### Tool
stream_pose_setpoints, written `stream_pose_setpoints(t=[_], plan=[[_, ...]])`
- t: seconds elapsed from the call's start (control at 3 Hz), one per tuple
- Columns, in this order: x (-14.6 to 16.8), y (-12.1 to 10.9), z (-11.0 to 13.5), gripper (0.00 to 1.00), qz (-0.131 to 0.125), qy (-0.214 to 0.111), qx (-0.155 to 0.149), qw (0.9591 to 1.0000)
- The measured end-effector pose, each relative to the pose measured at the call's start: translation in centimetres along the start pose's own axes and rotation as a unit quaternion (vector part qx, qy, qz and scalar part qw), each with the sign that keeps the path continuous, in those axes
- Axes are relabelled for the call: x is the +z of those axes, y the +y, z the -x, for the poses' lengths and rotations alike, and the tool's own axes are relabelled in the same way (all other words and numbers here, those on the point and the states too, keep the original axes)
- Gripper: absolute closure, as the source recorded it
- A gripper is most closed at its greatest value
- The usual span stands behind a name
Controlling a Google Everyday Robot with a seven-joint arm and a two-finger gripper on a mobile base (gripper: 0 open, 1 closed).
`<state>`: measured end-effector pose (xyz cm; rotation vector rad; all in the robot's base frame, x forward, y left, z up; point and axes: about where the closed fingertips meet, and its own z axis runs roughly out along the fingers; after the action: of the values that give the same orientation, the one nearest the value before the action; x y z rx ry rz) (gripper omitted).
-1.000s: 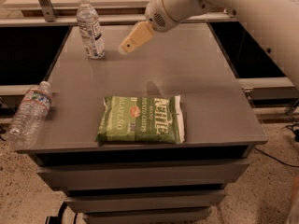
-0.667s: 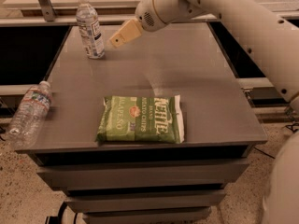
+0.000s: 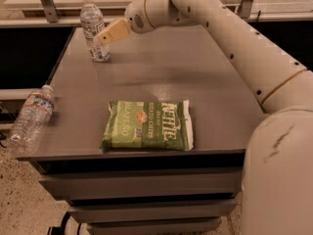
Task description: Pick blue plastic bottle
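Green chip bag (image 3: 146,125) lay flat at the near middle of the grey table (image 3: 215,82). At the near left edge a clear bottle (image 3: 30,117) with a bluish-and-red label lay on its side, cap pointing far. Farther back, at the far left, the blue bottle (image 3: 93,31) stood upright with its white cap on. My arm (image 3: 234,38) came in from the right, and my claw (image 3: 100,37) hung above the table just right of the blue bottle, pointing at its label. Whether the claw was wide or narrow, I could not tell.
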<state>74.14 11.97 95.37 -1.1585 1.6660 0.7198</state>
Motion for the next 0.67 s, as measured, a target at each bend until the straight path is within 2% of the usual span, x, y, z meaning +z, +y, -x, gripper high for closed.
stream_pose_setpoints(t=[0.67], plan=[[4.8, -0.8, 0.7, 0.0, 0.026, -0.02, -0.029, 0.9991]])
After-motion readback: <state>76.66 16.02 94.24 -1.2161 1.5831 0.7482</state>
